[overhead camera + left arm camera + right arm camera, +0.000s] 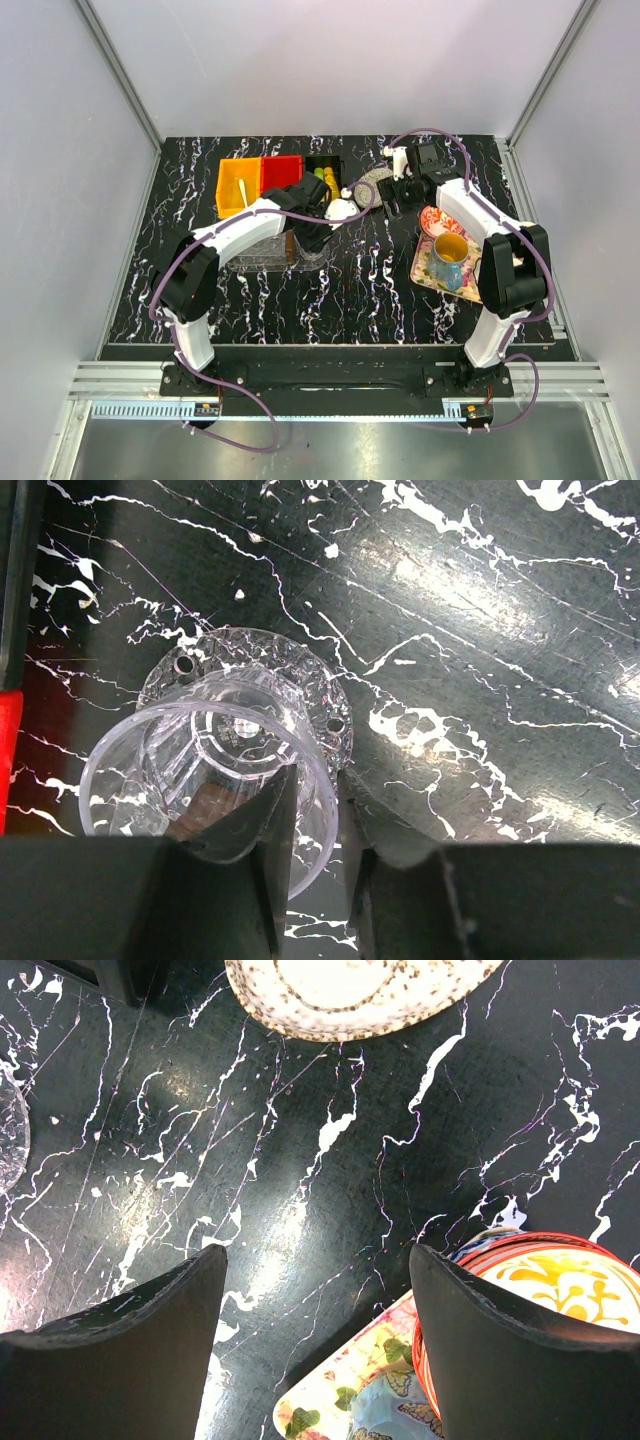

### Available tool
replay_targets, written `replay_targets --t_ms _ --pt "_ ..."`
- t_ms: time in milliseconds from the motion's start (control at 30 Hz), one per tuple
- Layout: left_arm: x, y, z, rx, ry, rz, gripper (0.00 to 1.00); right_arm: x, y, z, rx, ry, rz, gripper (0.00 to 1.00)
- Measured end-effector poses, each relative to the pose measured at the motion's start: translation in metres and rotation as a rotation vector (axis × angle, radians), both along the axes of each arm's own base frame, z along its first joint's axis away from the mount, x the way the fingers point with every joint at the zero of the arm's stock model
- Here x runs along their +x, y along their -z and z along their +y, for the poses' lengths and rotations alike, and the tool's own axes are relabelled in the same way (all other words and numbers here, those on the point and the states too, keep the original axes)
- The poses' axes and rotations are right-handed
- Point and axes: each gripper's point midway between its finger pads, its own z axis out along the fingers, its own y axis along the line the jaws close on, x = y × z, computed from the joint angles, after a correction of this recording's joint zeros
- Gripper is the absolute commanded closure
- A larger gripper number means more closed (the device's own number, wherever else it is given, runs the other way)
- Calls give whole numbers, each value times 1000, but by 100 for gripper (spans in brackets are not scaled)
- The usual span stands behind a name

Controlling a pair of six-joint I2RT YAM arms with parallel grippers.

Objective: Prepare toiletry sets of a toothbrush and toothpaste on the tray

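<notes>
— Where is your left hand (317, 780)?
— At the rim of a clear cup (230, 730) on the table (350, 290), one finger inside and one outside, close together. Whether I pinch the glass, I cannot tell.
— And your right hand (318, 1255)?
— Spread wide over the table, just beside a red-rimmed dish (545, 1290).
— The toothbrush (243, 192)?
— In the yellow bin (228, 185). The toothpaste (325, 182), green and yellow tubes, sits in the black bin (335, 165).
</notes>
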Motion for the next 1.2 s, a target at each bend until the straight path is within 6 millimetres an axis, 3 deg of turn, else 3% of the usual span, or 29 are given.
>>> replay_targets --t_ms 67,267,633,900,1067,1200 --pt "0 0 0 2 2 -4 64 0 0 0 0 0 0 21" --pt "0 -3 0 5 5 -15 59 0 0 0 0 0 0 21" --pt "-1 -32 4 -9 5 -72 52 0 0 0 0 0 0 21" --pt "0 -72 5 -62 -10 -143 48 0 0 0 0 0 0 21" --pt "9 -103 9 -115 -74 -196 47 0 0 0 0 0 0 21" --pt "19 -115 19 -141 -146 -212 47 0 0 0 -1 0 0 23"
